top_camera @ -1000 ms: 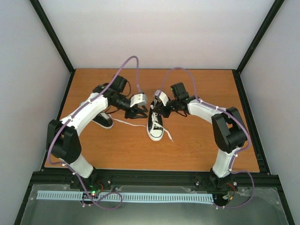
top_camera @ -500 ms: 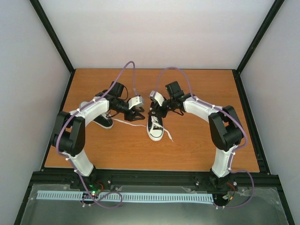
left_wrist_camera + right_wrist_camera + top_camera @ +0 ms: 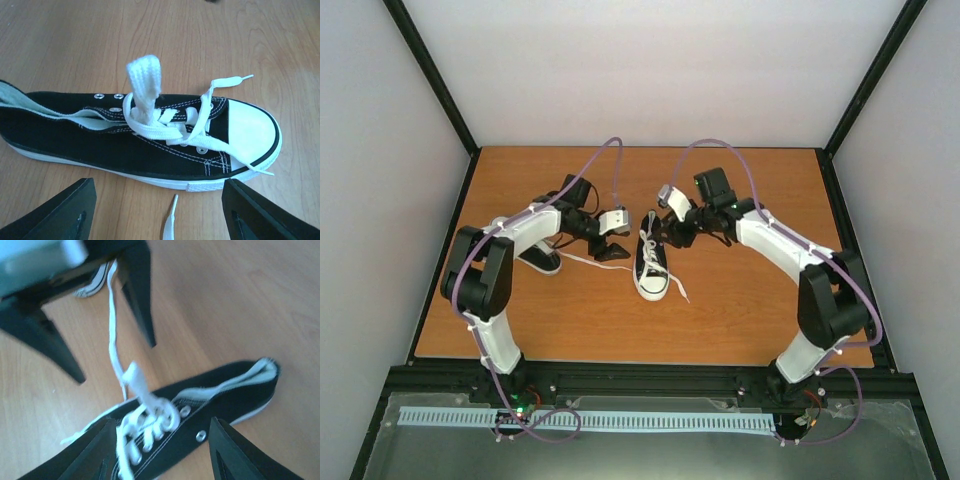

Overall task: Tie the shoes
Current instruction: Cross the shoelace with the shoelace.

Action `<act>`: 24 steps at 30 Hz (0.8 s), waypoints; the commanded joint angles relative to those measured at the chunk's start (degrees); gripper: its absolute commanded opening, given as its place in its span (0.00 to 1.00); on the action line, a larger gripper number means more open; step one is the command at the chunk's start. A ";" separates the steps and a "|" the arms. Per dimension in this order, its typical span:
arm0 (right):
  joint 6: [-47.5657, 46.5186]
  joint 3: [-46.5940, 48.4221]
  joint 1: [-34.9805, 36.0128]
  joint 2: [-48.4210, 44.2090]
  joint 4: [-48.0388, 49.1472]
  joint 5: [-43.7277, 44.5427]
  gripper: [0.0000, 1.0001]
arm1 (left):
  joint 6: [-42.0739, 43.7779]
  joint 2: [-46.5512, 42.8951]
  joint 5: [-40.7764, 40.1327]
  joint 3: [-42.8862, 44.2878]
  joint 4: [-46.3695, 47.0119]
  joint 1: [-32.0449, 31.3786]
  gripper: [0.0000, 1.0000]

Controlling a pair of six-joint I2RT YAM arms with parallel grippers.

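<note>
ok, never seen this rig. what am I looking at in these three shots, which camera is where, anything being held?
Two robot arms (left, right) are bolted at the near edge of a wooden table, each ending in a two-finger gripper. The wide shot comes from a fixed camera above and behind them. The other two come from cameras on the wrists; the dark wedges at the bottom are that arm's own fingers. On the table lie two black sneakers: the middle sneaker between the grippers, the second sneaker partly under the left arm. The middle one's white laces trail loose, one loop standing up. The left gripper and right gripper are both open, holding nothing.
</note>
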 commanded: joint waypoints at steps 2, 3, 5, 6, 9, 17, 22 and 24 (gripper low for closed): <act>-4.34 -10.42 1.52 -4.19 0.03 0.13 0.51 | 3.80 0.85 4.42 4.16 -2.71 -1.71 0.72; -6.39 -11.45 2.37 -4.30 0.56 0.27 0.51 | 4.03 1.05 5.58 4.53 -3.26 -1.83 0.72; -9.16 -12.12 3.28 -3.64 1.64 0.89 0.50 | 4.59 2.00 7.05 5.59 -4.33 -1.93 0.71; -10.38 -12.00 3.56 -2.85 1.93 1.18 0.48 | 4.41 2.58 7.23 6.13 -4.51 -1.94 0.71; -13.44 -9.48 4.24 0.54 0.59 1.68 0.39 | 3.53 4.46 6.94 8.08 -4.50 -2.15 0.71; -16.91 -7.27 6.10 4.08 -0.26 2.99 0.41 | 1.59 6.32 8.67 9.77 -4.54 -2.90 0.70; -17.26 -6.73 6.11 5.56 -0.17 3.53 0.36 | 0.82 6.45 8.86 9.72 -4.24 -3.42 0.70; -17.23 -6.55 6.11 6.04 -0.13 3.42 0.32 | -0.41 6.60 9.40 9.92 -3.65 -3.52 0.70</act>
